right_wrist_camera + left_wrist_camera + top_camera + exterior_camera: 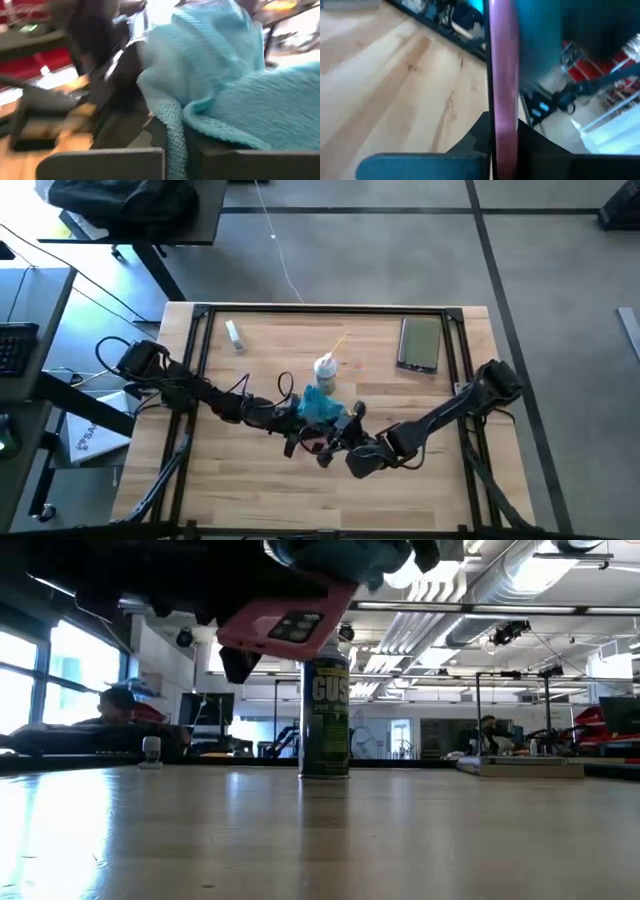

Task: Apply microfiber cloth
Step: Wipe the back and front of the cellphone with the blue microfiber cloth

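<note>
A pink-cased phone [285,625] hangs above the table's middle, and my left gripper [502,150] is shut on it. The turquoise microfiber cloth [320,405] bunches over the phone, with my right gripper [175,150] shut on the cloth. In the low view the cloth [345,555] shows just above the phone's raised end. The two grippers meet near the table's centre, the left gripper [293,428] beside the right gripper [338,435]. My left gripper pinches the pink phone between its two fingers, with the phone's thin pink edge [502,85] running out past the fingertips. The phone is lifted clear of the table and tilted. My right gripper pinches a hanging fold of the cloth [174,127] between its two fingers. The rest of the cloth [225,75] billows out beyond the fingertips, slack and rumpled, clear of the table. One layer or several, I cannot tell.
An upright spray can [325,715] stands on the table just beyond the grippers, also seen in the high view as the can [325,370]. A green book [420,343] lies at the far right and a small clear bottle [235,335] at the far left. The near half of the table [260,490] is bare wood.
</note>
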Robot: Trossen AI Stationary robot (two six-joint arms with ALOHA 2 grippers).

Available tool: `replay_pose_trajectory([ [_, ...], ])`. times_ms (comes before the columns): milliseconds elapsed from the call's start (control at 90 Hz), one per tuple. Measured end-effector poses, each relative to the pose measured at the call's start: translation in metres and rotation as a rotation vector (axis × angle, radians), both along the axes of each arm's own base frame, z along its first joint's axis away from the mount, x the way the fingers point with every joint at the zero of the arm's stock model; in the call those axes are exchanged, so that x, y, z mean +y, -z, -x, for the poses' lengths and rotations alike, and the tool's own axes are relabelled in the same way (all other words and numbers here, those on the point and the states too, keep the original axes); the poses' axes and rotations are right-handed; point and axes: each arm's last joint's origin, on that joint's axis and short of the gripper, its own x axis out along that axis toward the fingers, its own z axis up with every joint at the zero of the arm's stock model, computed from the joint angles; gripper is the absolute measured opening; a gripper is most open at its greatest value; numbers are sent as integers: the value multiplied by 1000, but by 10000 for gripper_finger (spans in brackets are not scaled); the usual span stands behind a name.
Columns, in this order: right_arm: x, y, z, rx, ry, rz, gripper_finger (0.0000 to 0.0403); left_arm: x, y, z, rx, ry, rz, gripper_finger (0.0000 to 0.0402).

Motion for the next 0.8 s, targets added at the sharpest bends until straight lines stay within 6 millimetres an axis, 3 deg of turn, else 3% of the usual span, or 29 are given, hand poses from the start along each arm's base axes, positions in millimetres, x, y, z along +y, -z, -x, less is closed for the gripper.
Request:
replay_pose_trajectory([
  [122, -3, -16, 10, 21, 42, 80, 0, -3, 1, 1, 28, 15, 13, 11],
  [256, 5, -37, 29, 55, -24, 130, 0, -5, 1, 2, 31, 3, 23, 11],
  [422, 18, -44, 47, 97, -149, 103, 0, -5, 2, 2, 49, 17, 71, 11],
  [567, 23, -32, 51, 105, -152, -8, 0, 1, -4, -1, -7, -8, 105, 11],
  [800, 24, -2, 30, 101, -126, -84, 0, 10, -13, -4, -109, -38, 115, 11],
])
